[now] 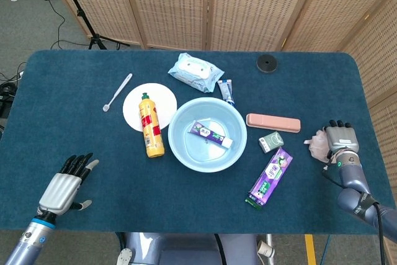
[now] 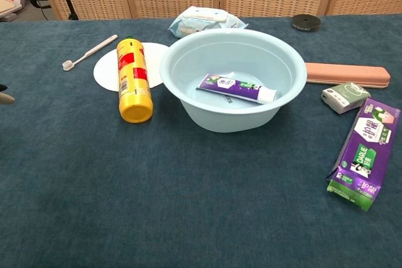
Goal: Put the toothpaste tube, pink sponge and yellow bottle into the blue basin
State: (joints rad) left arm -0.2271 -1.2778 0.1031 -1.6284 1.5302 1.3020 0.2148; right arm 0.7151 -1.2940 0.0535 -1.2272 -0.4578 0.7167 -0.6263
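The right hand (image 1: 337,141) at the table's (image 1: 74,110) right edge has its fingers (image 1: 340,126) curled over a pale pink lump that seems to be the pink sponge (image 1: 318,143), though the head view is too small to be sure of the grip. The left hand (image 1: 61,188) rests near the left corner, fingers (image 1: 77,164) straight, slightly apart, holding nothing. The toothpaste tube (image 1: 210,134) lies inside the blue basin (image 1: 183,150) at centre, and the yellow bottle (image 1: 151,128) lies on its side just left of the basin, its cap end on a white plate (image 1: 163,96).
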